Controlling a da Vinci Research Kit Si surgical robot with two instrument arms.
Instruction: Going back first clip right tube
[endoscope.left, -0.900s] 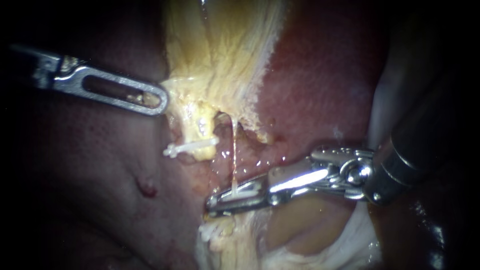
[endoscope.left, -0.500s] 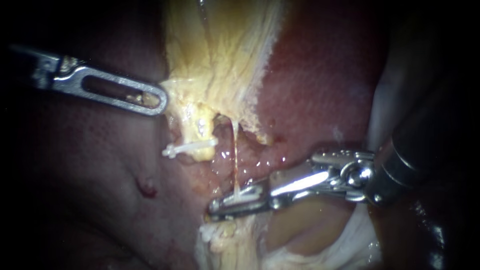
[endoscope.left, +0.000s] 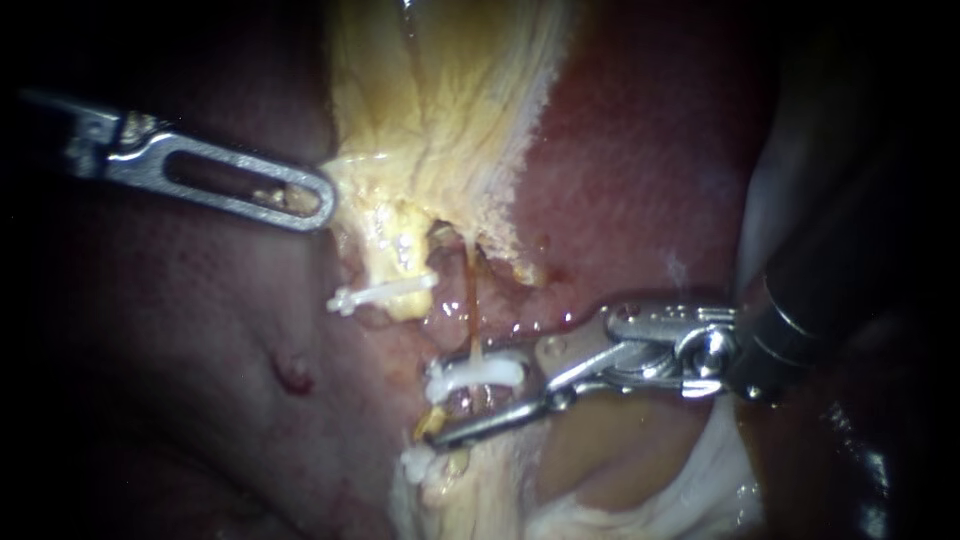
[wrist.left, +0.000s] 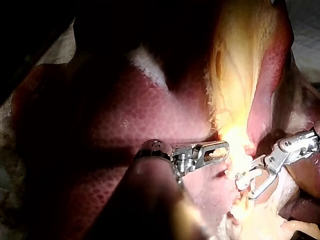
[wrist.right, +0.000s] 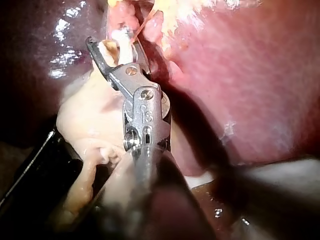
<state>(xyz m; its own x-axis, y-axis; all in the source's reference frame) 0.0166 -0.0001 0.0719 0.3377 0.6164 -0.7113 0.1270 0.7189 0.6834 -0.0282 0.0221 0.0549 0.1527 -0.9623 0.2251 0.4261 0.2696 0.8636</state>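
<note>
Low at centre, jaws of our right instrument (endoscope.left: 440, 408) gape around one clip (endoscope.left: 478, 375); at ten o'clock our left instrument (endoscope.left: 320, 200) clamps gallbladder (endoscope.left: 440, 120); second clip (endoscope.left: 385, 293) between them

2 instruments (endoscope.left: 310, 200) (endoscope.left: 445, 405); 2 tubes (endoscope.left: 395, 255) (endoscope.left: 470, 300); 3 clips (endoscope.left: 385, 293) (endoscope.left: 480, 374); 1 gallbladder (endoscope.left: 440, 110); 1 liver (endoscope.left: 630, 170).

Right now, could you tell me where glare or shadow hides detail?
Endoscope view: both sides sink into shadow, so the dark shaft of the right instrument barely shows; glints dot the wet red liver. Left wrist view: light washes out the pale yellow tissue. Right wrist view: glare spots the dark wet tissue.
</note>
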